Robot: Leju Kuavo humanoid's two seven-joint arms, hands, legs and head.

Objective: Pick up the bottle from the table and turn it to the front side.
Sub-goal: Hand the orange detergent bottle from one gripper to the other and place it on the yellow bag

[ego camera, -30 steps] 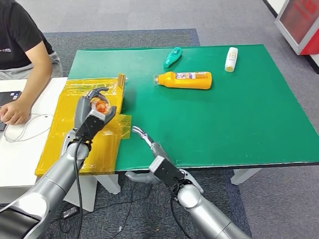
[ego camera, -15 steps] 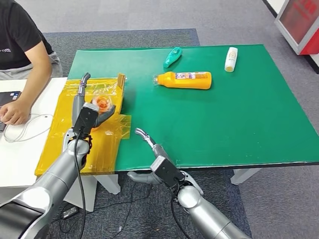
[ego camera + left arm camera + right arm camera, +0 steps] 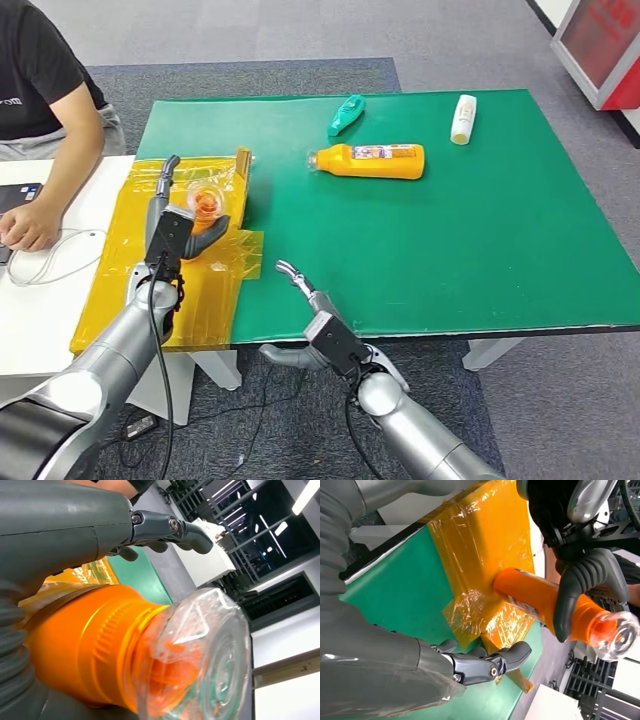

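On yellow mat: orange bottle point(image 3: 202, 207), clear cap.

Orange bottle point(image 3: 539, 597) with clear cap point(image 3: 616, 635), label along its side, by open left hand point(image 3: 175, 232), upright on yellow taped sheet point(image 3: 128, 250) at table's left end, cap end toward head camera.

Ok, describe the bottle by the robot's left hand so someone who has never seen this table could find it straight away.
Start at the green table and go to the yellow taped sheet at its left end. On it, by the open left hand, is an orange bottle with a clear cap. Unlike the other orange bottle, lying flat mid-table, this one stands upright.
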